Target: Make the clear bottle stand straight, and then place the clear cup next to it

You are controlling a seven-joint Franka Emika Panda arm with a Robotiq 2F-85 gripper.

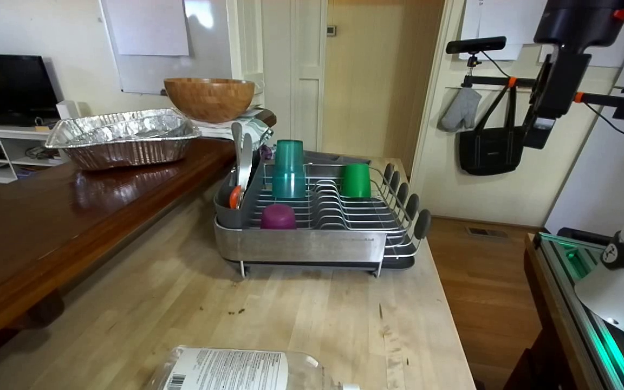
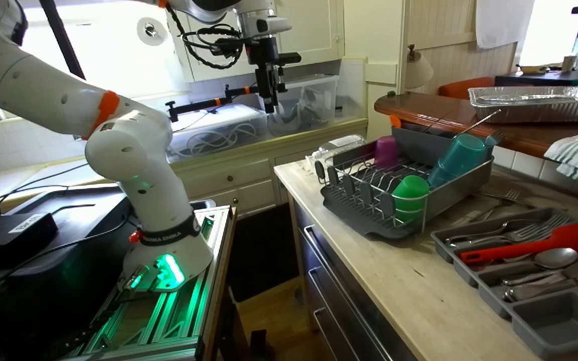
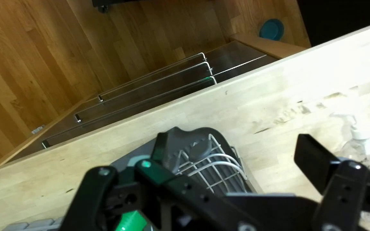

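The clear bottle (image 1: 231, 371) lies on its side on the wooden counter, its label up and white nozzle cap towards the counter's open edge. It also shows in an exterior view (image 2: 343, 143) behind the dish rack, and at the right of the wrist view (image 3: 368, 150), partly behind a finger. The cup, a magenta tumbler (image 1: 278, 216), stands upside down in the dish rack (image 1: 301, 246); it also shows in an exterior view (image 2: 386, 152) but not in the wrist view. My gripper (image 3: 236, 154) is open and empty, high above the counter in both exterior views (image 1: 538, 132) (image 2: 270, 103).
A teal cup (image 1: 288, 170) and a green cup (image 1: 356, 180) are in the rack. A cutlery holder (image 1: 231, 211) stands at the rack's side. A grey cutlery tray (image 2: 545, 331) lies beyond the rack. A raised wooden counter (image 1: 101, 216) holds a foil pan (image 1: 128, 149).
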